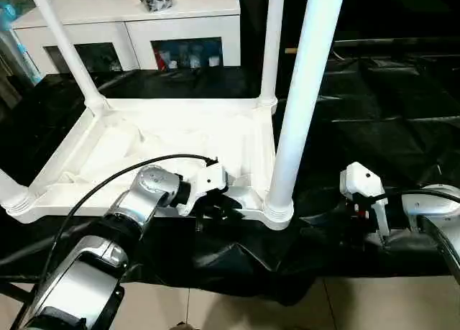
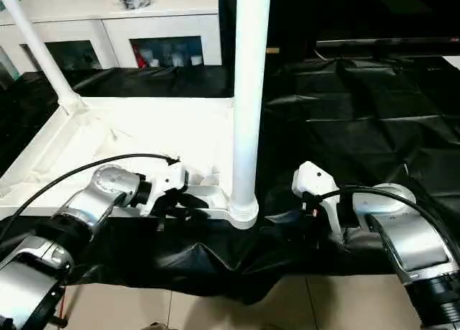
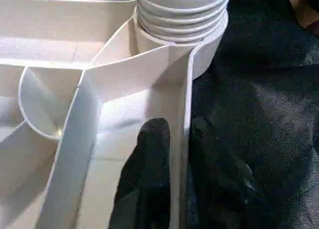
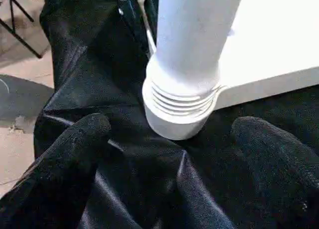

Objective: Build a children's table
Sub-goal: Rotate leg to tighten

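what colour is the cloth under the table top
Black cloth, clearest in the right eye view.

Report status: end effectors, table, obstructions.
Left end effector shut on white plastic tabletop's near rim. Right end effector open, facing near white tubular leg seated in socket. No obstruction seen.

Silver rounded metal forearms (image 1: 136, 200), white angular plastic wrist housings (image 2: 314, 180), thin black cable (image 1: 122, 173) looping over left arm, black matte fingers (image 4: 65, 154).

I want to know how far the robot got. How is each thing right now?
Tabletop: upside down on the black cloth, ribs showing.
Near-right leg: standing in its corner socket.
Left gripper: shut on the tabletop's front rim.
Right gripper: open, beside the leg's base.
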Robot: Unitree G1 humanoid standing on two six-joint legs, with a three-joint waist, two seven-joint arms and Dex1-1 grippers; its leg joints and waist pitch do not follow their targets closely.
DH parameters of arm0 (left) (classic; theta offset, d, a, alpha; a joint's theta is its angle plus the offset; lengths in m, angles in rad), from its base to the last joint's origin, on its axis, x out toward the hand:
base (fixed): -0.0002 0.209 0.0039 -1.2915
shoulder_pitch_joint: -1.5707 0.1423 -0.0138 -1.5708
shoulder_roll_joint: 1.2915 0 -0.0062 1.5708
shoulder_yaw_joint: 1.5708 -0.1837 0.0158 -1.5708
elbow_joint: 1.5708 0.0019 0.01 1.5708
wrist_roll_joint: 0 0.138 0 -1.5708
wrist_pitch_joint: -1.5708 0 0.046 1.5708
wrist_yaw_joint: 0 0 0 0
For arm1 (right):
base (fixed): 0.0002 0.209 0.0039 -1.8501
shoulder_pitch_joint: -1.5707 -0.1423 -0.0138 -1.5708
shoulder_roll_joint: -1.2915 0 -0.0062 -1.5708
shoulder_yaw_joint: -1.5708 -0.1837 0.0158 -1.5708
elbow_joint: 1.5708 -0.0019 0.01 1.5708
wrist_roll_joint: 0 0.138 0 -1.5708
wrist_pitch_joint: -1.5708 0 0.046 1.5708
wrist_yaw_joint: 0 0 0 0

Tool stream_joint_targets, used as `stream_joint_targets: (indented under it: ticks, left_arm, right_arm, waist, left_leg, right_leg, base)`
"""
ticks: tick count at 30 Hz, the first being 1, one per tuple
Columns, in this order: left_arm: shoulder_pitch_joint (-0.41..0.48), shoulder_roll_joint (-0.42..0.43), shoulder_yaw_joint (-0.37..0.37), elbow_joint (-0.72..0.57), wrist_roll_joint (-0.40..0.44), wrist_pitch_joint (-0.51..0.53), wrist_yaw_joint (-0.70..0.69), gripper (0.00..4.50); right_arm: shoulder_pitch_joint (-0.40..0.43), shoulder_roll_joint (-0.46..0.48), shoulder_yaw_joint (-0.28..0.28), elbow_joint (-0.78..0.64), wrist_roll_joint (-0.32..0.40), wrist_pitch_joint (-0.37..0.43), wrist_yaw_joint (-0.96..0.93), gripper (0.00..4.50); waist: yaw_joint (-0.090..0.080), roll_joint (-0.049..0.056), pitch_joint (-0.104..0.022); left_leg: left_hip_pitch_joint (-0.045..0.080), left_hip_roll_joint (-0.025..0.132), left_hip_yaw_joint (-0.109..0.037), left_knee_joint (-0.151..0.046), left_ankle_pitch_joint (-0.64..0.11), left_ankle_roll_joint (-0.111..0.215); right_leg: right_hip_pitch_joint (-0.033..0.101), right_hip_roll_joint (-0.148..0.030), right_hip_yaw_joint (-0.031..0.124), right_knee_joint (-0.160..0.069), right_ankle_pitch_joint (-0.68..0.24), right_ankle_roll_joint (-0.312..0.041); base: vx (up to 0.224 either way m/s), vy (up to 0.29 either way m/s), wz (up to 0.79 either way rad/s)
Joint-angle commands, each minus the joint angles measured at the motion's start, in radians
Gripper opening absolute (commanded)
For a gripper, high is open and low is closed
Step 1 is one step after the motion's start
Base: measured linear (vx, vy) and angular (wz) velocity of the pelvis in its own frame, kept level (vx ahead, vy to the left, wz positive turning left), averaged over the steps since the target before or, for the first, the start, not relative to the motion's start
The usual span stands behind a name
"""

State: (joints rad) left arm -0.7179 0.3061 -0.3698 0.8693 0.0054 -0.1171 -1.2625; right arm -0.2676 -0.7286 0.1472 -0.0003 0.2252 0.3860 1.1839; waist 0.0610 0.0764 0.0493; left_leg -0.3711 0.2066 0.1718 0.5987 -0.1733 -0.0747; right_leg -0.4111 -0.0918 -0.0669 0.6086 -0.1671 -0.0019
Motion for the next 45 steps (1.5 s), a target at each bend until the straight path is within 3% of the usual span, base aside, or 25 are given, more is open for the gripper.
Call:
stream_joint_targets:
  ticks: [1, 4, 8, 11, 12, 13, 14, 15, 17, 18, 19, 20, 21, 23, 24, 26, 28, 38, 45]
  left_arm:
    - [-0.007, -0.002, 0.0, 0.01, 0.011, 0.01, -0.002, 0.34]
    - [-0.005, -0.004, 0.006, -0.01, 0.002, 0.052, -0.008, 0.12]
    - [0.015, 0.001, 0.004, -0.066, 0.016, 0.203, 0.033, 0.02]
    - [0.066, -0.024, 0.058, -0.11, -0.007, 0.26, 0.155, 0.02]
    - [0.08, -0.028, 0.07, -0.115, -0.009, 0.264, 0.189, 0.02]
    - [0.092, -0.028, 0.076, -0.124, -0.004, 0.27, 0.213, 0.02]
    - [0.106, -0.025, 0.078, -0.137, 0.0, 0.273, 0.228, 0.02]
    - [0.129, -0.019, 0.078, -0.164, 0.0, 0.267, 0.226, 0.02]
    - [0.17, -0.012, 0.086, -0.238, -0.018, 0.271, 0.205, 0.02]
    - [0.17, -0.012, 0.086, -0.238, -0.018, 0.271, 0.205, 0.02]
    - [0.186, -0.007, 0.085, -0.273, -0.023, 0.268, 0.192, 0.02]
    - [0.194, -0.003, 0.082, -0.29, -0.023, 0.268, 0.186, 0.02]
    - [0.212, 0.009, 0.07, -0.329, -0.014, 0.251, 0.178, 0.02]
    - [0.215, 0.012, 0.068, -0.338, -0.014, 0.252, 0.178, 0.02]
    - [0.219, 0.011, 0.069, -0.351, -0.02, 0.259, 0.186, 0.02]
    - [0.217, 0.013, 0.068, -0.352, -0.019, 0.261, 0.191, 0.02]
    - [0.215, 0.014, 0.067, -0.35, -0.015, 0.261, 0.192, 0.02]
    - [0.22, 0.02, 0.061, -0.364, -0.004, 0.266, 0.186, 0.02]
    - [0.223, 0.022, 0.059, -0.364, -0.005, 0.268, 0.185, 0.0]
  right_arm:
    - [0.005, -0.014, -0.009, -0.035, 0.008, 0.007, -0.002, 4.5]
    - [0.004, -0.011, -0.008, -0.038, 0.01, 0.011, -0.003, 4.5]
    - [-0.006, 0.02, -0.013, -0.017, 0.002, 0.002, -0.043, 4.5]
    - [-0.03, 0.092, -0.019, 0.038, -0.013, -0.022, -0.128, 4.5]
    - [-0.038, 0.118, -0.021, 0.054, -0.015, -0.024, -0.154, 4.5]
    - [-0.047, 0.138, -0.02, 0.072, -0.023, -0.027, -0.182, 4.5]
    - [-0.057, 0.157, -0.015, 0.094, -0.039, -0.037, -0.211, 4.5]
    - [-0.072, 0.178, -0.007, 0.123, -0.06, -0.048, -0.245, 4.5]
    - [-0.103, 0.217, 0.007, 0.181, -0.097, -0.074, -0.31, 4.5]
    - [-0.103, 0.217, 0.007, 0.181, -0.097, -0.074, -0.31, 4.5]
    - [-0.118, 0.234, 0.01, 0.209, -0.108, -0.08, -0.338, 4.5]
    - [-0.129, 0.245, 0.011, 0.228, -0.111, -0.078, -0.351, 4.5]
    - [-0.167, 0.277, 0.016, 0.286, -0.11, -0.092, -0.359, 4.5]
    - [-0.178, 0.288, 0.018, 0.304, -0.107, -0.095, -0.357, 4.5]
    - [-0.193, 0.297, 0.03, 0.331, -0.11, -0.119, -0.338, 4.5]
    - [-0.203, 0.301, 0.048, 0.352, -0.116, -0.148, -0.307, 4.5]
    - [-0.208, 0.305, 0.062, 0.367, -0.12, -0.173, -0.283, 4.5]
    - [-0.295, 0.358, 0.09, 0.545, -0.158, -0.276, -0.268, 4.5]
    - [-0.329, 0.386, 0.08, 0.622, -0.151, -0.309, -0.241, 3.85]
  waist:
    - [0.004, -0.02, -0.064]
    - [0.004, -0.021, -0.062]
    - [0.001, -0.023, -0.063]
    - [-0.011, -0.026, -0.063]
    - [-0.013, -0.026, -0.063]
    - [-0.019, -0.038, -0.061]
    - [-0.019, -0.033, -0.062]
    - [-0.025, -0.039, -0.061]
    - [-0.028, -0.034, -0.061]
    - [-0.031, -0.033, -0.061]
    - [-0.032, -0.039, -0.061]
    - [-0.031, -0.035, -0.063]
    - [-0.035, -0.038, -0.061]
    - [-0.045, -0.031, -0.062]
    - [-0.048, -0.038, -0.063]
    - [-0.046, -0.035, -0.065]
    - [-0.043, -0.04, -0.064]
    - [-0.034, -0.043, -0.066]
    - [-0.025, -0.045, -0.065]
  left_leg:
    - [0.002, 0.004, 0.0, -0.067, -0.277, 0.062]
    - [0.004, 0.004, 0.001, -0.067, -0.286, 0.061]
    - [0.003, 0.005, -0.001, -0.069, -0.276, 0.058]
    - [-0.001, 0.002, 0.0, -0.067, -0.26, 0.06]
    - [-0.001, 0.001, 0.001, -0.066, -0.259, 0.061]
    - [-0.003, -0.002, 0.002, -0.066, -0.259, 0.062]
    - [-0.002, -0.003, 0.0, -0.066, -0.26, 0.061]
    - [-0.006, -0.002, -0.001, -0.068, -0.254, 0.056]
    - [-0.002, -0.002, -0.001, -0.068, -0.256, 0.054]
    - [-0.004, -0.001, -0.002, -0.069, -0.257, 0.051]
    - [0.001, -0.002, 0.002, -0.067, -0.265, 0.055]
    - [0.001, 0.0, 0.0, -0.067, -0.268, 0.056]
    - [-0.006, 0.0, -0.002, -0.072, -0.271, 0.056]
    - [-0.003, 0.003, -0.004, -0.074, -0.287, 0.051]
    - [-0.003, 0.003, -0.002, -0.073, -0.289, 0.053]
    - [-0.001, 0.005, -0.001, -0.072, -0.274, 0.057]
    - [-0.003, 0.005, 0.002, -0.071, -0.266, 0.062]
    - [0.0, 0.008, 0.004, -0.071, -0.248, 0.06]
    - [0.001, 0.009, 0.005, -0.072, -0.243, 0.062]
  right_leg:
    - [0.059, -0.034, 0.026, -0.1, -0.394, -0.166]
    - [0.057, -0.034, 0.025, -0.101, -0.412, -0.163]
    - [0.059, -0.036, 0.026, -0.1, -0.414, -0.163]
    - [0.059, -0.035, 0.022, -0.099, -0.399, -0.173]
    - [0.058, -0.034, 0.022, -0.1, -0.406, -0.171]
    - [0.057, -0.032, 0.02, -0.105, -0.435, -0.156]
    - [0.057, -0.032, 0.018, -0.102, -0.452, -0.15]
    - [0.056, -0.035, 0.019, -0.107, -0.488, -0.125]
    - [0.051, -0.036, 0.02, -0.108, -0.509, -0.117]
    - [0.051, -0.037, 0.02, -0.106, -0.507, -0.119]
    - [0.046, -0.033, 0.021, -0.113, -0.515, -0.112]
    - [0.046, -0.037, 0.023, -0.107, -0.507, -0.118]
    - [0.05, -0.035, 0.02, -0.107, -0.503, -0.113]
    - [0.048, -0.035, 0.02, -0.103, -0.479, -0.124]
    - [0.048, -0.033, 0.022, -0.102, -0.457, -0.132]
    - [0.048, -0.035, 0.025, -0.098, -0.421, -0.15]
    - [0.049, -0.035, 0.026, -0.093, -0.388, -0.167]
    - [0.051, -0.037, 0.031, -0.084, -0.33, -0.199]
    - [0.052, -0.037, 0.03, -0.084, -0.331, -0.199]
  base:
    - [0.0, 0.0, 0.0]
    - [0.0, 0.0, 0.0]
    - [0.0, 0.0, 0.0]
    - [0.0, 0.0, 0.0]
    - [0.0, 0.0, 0.0]
    - [0.0, 0.0, 0.0]
    - [0.0, 0.0, 0.0]
    - [0.0, 0.0, 0.0]
    - [0.0, 0.0, 0.0]
    - [0.0, 0.0, 0.0]
    - [0.0, 0.0, 0.0]
    - [0.0, 0.0, 0.0]
    - [0.0, 0.0, 0.0]
    - [0.0, 0.0, 0.0]
    - [0.0, 0.0, 0.0]
    - [0.0, 0.0, 0.0]
    - [0.0, 0.0, 0.0]
    - [0.0, 0.0, 0.0]
    - [0.0, 0.0, 0.0]
